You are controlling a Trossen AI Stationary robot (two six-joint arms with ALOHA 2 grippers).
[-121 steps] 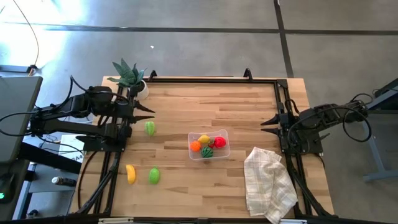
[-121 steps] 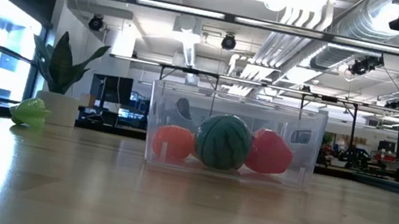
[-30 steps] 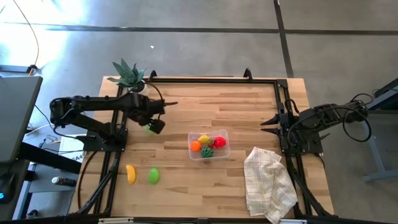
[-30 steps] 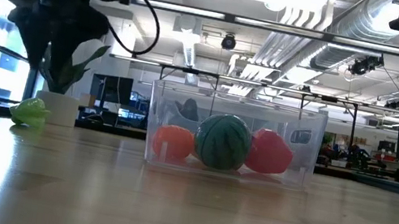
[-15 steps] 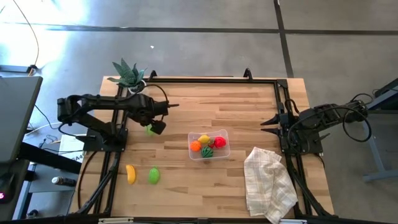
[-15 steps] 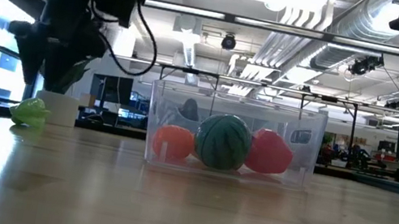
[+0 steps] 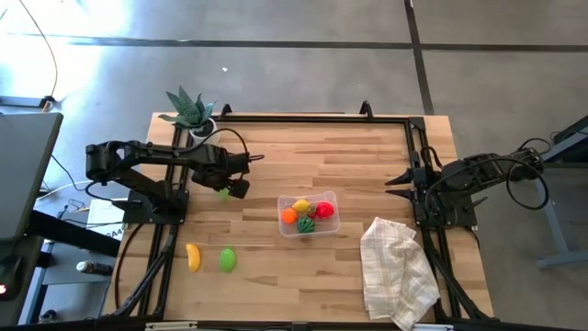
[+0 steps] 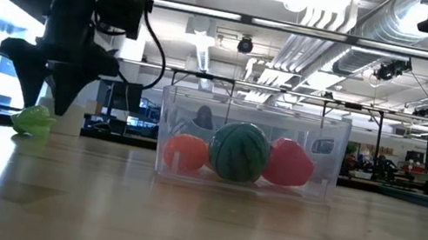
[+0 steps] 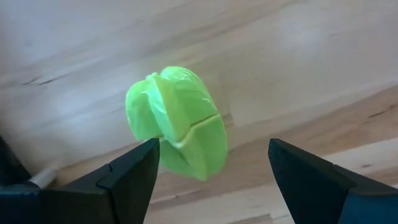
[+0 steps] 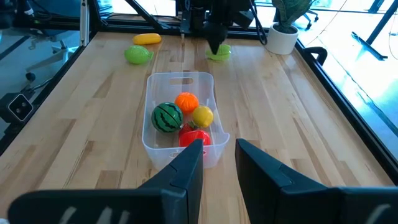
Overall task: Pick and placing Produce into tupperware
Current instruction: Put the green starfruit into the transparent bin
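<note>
produce still outside the box: a lobed green piece (image 9: 177, 121) on the wood under the left gripper (image 9: 211, 177), a second green piece (image 7: 228, 260) and the banana (image 7: 193, 256) near the front left edge of the table (image 7: 367, 156). inside the tupperware (image 7: 329, 199), at mid-table: orange (image 10: 186, 101), lemon (image 10: 203, 116), watermelon (image 10: 166, 117) and a red piece (image 10: 194, 136).

left gripper: fingers spread wide, pointing down over the lobed green piece, nothing between them. in the left wrist view the piece sits between the two fingers but off-centre, crowding one finger (image 9: 134, 171) with a clear gap to the other. low view shows the fingertips just above the table, beside the piece.

right gripper (image 10: 217, 163): parked at the right edge of the table, facing the tupperware, fingers nearly together and holding nothing. checked cloth (image 7: 397, 271) lies in front of it. potted plant (image 7: 190, 110) stands at the back left corner, near the left arm.

risks, as judged from this moment:
- off-centre approach: the near finger could land on top of the piece or nudge it sideways on closing, so it rolls or pops out.
- the piece is rounded and lobed, likely smooth plastic; a pinch on a sloped face could squirt it away.
- descending too far would drive the fingertips into the wood.
- the tupperware looks light; a low carry or clumsy drop could clip its rim and shove it.
- room inside is tight, so a piece dropped onto the others may bounce out.
</note>
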